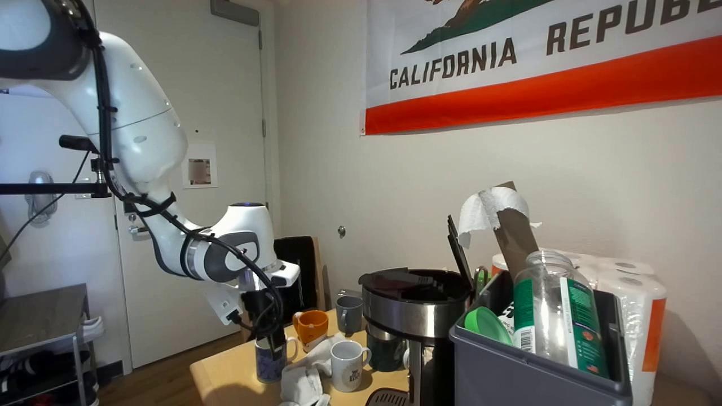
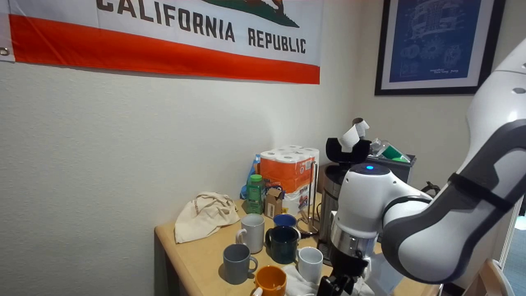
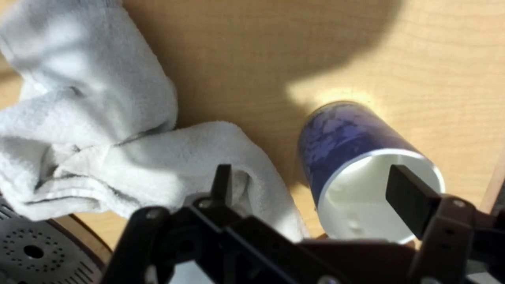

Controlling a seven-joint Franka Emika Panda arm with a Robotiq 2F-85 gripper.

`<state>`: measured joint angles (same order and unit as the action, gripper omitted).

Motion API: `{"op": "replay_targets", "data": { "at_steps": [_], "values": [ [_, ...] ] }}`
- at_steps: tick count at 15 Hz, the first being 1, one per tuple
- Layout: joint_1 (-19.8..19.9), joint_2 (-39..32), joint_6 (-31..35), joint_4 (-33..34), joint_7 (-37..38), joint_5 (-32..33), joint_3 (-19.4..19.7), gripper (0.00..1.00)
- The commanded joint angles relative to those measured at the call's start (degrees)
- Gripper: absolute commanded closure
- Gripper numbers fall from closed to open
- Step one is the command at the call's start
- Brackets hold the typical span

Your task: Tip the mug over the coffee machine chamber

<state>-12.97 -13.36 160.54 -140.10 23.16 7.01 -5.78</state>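
The blue mug (image 1: pixel 271 363) with a white rim and inside stands upright on the table in an exterior view. It also shows in the wrist view (image 3: pixel 343 130), its opening facing the camera. My gripper (image 1: pixel 269 341) is right at the mug's top, pointing down. In the wrist view the gripper (image 3: pixel 311 185) is open: one finger overlaps the mug's opening, the other is over the cloth. Whether a finger is inside the mug I cannot tell. The coffee machine chamber (image 1: pixel 443 285) is the dark well atop the drum-shaped machine. The mug is hidden or out of frame in an exterior view where the gripper (image 2: pixel 335 283) shows.
A white cup (image 1: pixel 347 366) and crumpled cloth (image 3: pixel 98 102) lie between mug and machine. An orange mug (image 1: pixel 311 327), grey mug (image 2: pixel 237 263) and dark green mug (image 2: pixel 282 244) stand close by. A dark bin (image 1: pixel 536 375) of bottles stands beside the machine.
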Motion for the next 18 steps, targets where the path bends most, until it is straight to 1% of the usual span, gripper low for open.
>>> {"op": "replay_targets", "data": {
  "at_steps": [1,2,3,4,5,6,7,8,9,10,11,12,14,15,17,18],
  "values": [
    [-5.0,-3.4,1.4,1.2,6.1,5.4,4.3,0.00],
    [-6.1,-4.0,1.6,1.6,7.2,6.2,5.2,0.04],
    [-7.3,-4.3,1.4,1.8,8.4,6.8,6.0,0.18],
    [-8.2,-4.5,1.4,2.1,9.3,7.1,6.7,0.28],
    [-8.6,-4.6,1.1,2.3,9.6,6.7,6.8,0.32],
    [-9.5,-4.9,1.1,2.6,10.2,7.0,7.5,0.41],
    [-9.9,-5.3,1.0,2.9,10.6,6.9,7.8,0.12],
    [-10.3,-5.4,0.8,3.1,10.7,6.8,8.1,0.11],
    [-10.8,-5.6,0.5,3.4,11.2,6.9,8.5,0.06],
    [-11.0,-5.8,0.4,3.7,11.0,6.9,8.7,0.21],
    [-11.1,-6.0,0.5,4.0,10.9,6.5,8.7,0.43],
    [-11.1,-6.1,0.4,4.2,10.7,6.1,8.6,0.44],
    [-11.0,-6.1,-0.1,4.5,10.4,5.5,8.4,0.60],
    [-10.8,-6.0,-0.5,4.7,10.3,5.0,8.2,0.69],
    [-10.8,-5.9,-2.0,5.1,10.7,4.3,8.1,0.84],
    [-10.2,-5.8,-2.8,5.3,10.3,3.1,7.4,0.92]
  ]
}}
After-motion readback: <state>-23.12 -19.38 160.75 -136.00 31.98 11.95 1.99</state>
